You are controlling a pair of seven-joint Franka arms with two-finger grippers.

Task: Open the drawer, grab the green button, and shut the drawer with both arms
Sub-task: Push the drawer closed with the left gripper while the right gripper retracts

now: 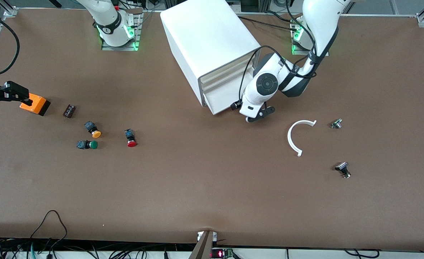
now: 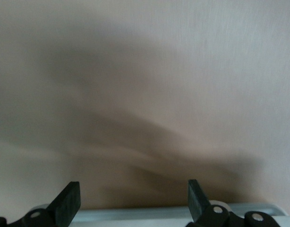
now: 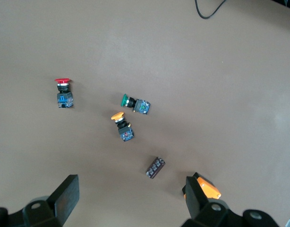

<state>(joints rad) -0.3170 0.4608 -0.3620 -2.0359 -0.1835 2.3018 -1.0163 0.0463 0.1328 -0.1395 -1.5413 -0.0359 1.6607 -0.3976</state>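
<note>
Heads up: your left gripper sits wide open and empty at the front of the drawer, which looks slightly open. It could slip off that smooth front. The right gripper, open too, waits over the orange box; the button lies nearer the camera than the orange-capped button, easy to mix up.
</note>
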